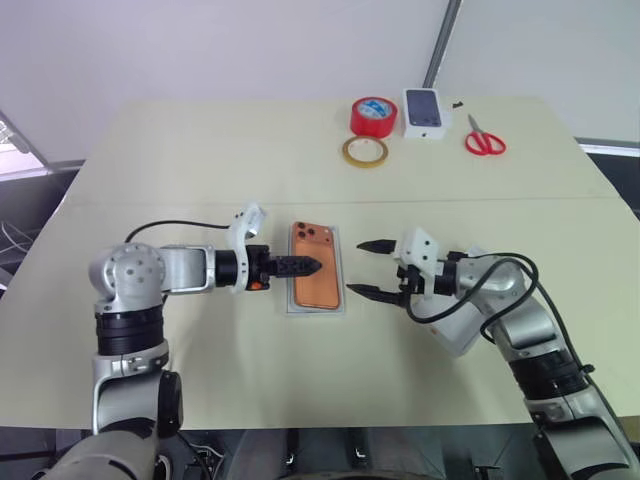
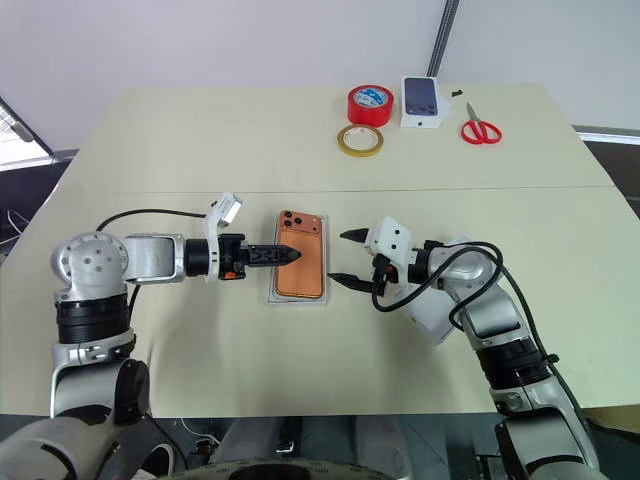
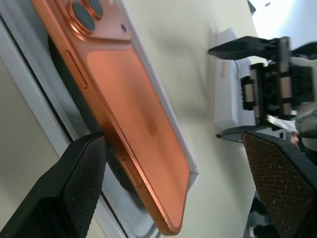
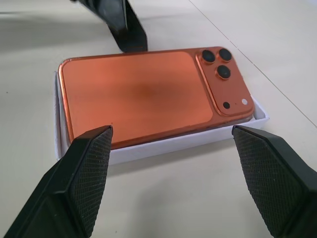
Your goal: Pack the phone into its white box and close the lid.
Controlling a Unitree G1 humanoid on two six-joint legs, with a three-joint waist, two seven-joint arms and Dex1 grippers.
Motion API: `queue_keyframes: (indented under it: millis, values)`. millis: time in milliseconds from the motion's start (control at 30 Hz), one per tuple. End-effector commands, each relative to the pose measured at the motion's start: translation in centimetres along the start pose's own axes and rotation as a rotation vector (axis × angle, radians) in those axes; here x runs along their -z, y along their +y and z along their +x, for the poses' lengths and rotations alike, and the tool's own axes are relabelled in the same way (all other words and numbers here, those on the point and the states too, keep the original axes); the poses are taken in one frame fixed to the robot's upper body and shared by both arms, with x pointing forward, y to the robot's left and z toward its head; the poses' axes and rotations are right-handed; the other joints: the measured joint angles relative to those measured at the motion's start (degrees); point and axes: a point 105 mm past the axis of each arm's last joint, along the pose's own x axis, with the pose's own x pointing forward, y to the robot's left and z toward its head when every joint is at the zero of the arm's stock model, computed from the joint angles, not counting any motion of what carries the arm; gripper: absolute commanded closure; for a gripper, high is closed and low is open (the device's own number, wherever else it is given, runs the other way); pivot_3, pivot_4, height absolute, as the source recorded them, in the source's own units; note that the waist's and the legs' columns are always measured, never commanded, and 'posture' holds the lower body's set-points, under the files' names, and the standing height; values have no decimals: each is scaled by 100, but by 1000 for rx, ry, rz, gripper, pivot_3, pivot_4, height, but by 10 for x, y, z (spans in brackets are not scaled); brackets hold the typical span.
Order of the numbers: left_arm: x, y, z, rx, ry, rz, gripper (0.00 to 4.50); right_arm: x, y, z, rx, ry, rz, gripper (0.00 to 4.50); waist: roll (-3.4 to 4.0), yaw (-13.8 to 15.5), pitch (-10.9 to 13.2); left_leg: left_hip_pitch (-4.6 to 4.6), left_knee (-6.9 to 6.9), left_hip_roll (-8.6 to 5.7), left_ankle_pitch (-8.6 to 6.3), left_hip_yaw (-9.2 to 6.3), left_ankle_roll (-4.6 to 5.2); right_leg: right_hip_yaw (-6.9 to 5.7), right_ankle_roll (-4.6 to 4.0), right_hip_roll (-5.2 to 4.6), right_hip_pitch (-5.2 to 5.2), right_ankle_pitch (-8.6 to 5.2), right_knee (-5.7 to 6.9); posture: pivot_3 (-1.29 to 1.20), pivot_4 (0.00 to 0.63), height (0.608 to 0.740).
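The orange phone (image 1: 315, 272) lies back up in the shallow white box (image 1: 315, 311) at the middle of the table. In the left wrist view a dark gap shows under the phone's left long edge. My left gripper (image 1: 310, 266) is open and reaches in from the left, its tips over the phone's middle without gripping it. My right gripper (image 1: 353, 266) stands open just right of the box, apart from it, with the phone (image 4: 138, 94) straight ahead of its fingers. A white piece (image 1: 456, 336) that may be the lid lies under my right forearm.
At the table's far side sit a red tape roll (image 1: 374, 115), a clear tape ring (image 1: 365, 151), a small white box with a dark phone picture (image 1: 424, 112) and red scissors (image 1: 484, 138). A seam crosses the tabletop (image 1: 200, 180) behind the box.
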Motion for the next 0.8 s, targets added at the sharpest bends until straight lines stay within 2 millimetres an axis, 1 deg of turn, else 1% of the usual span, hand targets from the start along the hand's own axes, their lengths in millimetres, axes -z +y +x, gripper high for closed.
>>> queue_keyframes:
  millis: [33,100,133,267,300,333,400,433,467,500,600,633,667,700,767,800]
  values:
    - [-16,-5,-7,-20,-63,71,75,-12,-3,3,7,-36,-45,452,0,3,0,0,0,0,0,0,0,0,0,0,0,0,0,0,150,740]
    - [-25,4,-11,-75,-102,90,75,-12,-4,3,9,-37,-47,452,0,3,0,0,0,0,0,0,0,0,0,0,0,0,0,0,150,740]
    - [-26,5,-14,-93,-103,118,75,-12,-4,3,11,-37,-48,452,0,-6,0,0,1,0,0,0,0,0,0,0,0,0,0,0,150,740]
    - [-20,1,-23,-42,-79,119,75,-12,-5,3,11,-35,-53,452,1,-3,0,0,-1,0,0,0,0,0,0,0,-1,0,1,0,150,740]
    - [-20,2,-25,-50,-84,138,75,-11,-6,3,14,-31,-54,452,1,-2,0,0,0,0,0,0,0,0,0,0,-1,0,0,0,150,740]
    - [-25,7,-28,-74,-118,138,75,-11,-7,3,12,-30,-48,452,1,-3,0,-1,0,0,0,0,0,0,0,-1,-1,0,0,0,150,740]
    - [-30,20,-33,-136,-161,159,596,-12,-10,2,21,-35,-41,452,1,1,0,0,-1,0,0,0,0,0,0,-1,-1,0,0,0,150,740]
    - [-28,33,-37,-226,-151,237,912,-12,-13,2,36,-39,-28,710,1,-16,1,0,0,0,0,-1,0,0,0,-1,-1,0,0,0,150,740]
    - [-27,43,-39,-288,-148,314,1402,-12,-15,2,43,-33,-36,1030,2,-37,0,0,-1,0,0,0,0,1,0,-1,-2,0,0,0,150,740]
    - [-27,47,-40,-302,-161,360,1898,-9,-17,2,55,-13,-61,1396,3,-42,1,2,-4,0,1,1,-1,2,-1,0,-2,0,0,0,150,740]
    - [-25,40,-35,-219,-202,395,3526,0,-23,3,96,36,-114,2995,4,10,1,2,-7,1,1,2,-2,2,-2,-1,-3,-1,-3,0,150,740]
    - [-22,41,-34,-211,-202,400,4058,1,-23,4,99,36,-114,3498,3,28,1,-1,-4,0,1,2,-1,2,-2,-3,-2,-1,-5,0,150,740]
    - [-14,46,-31,-231,-167,440,4494,3,-22,7,96,42,-113,4073,3,31,1,-5,-2,0,0,2,1,1,-2,-5,-2,-1,-7,0,150,740]
    - [-6,52,-27,-246,-131,472,4500,7,-21,10,100,60,-120,4435,3,11,1,-5,-1,0,-2,2,4,1,-2,-5,-2,0,-7,0,150,740]
    - [7,56,-19,-227,-88,473,4500,16,-19,16,102,100,-128,4435,4,0,1,-4,-4,0,-2,2,5,2,-2,-5,-2,0,-8,0,150,740]
    - [10,55,-14,-201,-90,440,4500,18,-16,18,89,107,-132,4435,4,-2,1,-4,-4,0,-2,2,5,2,-2,-5,-3,0,-8,0,150,740]
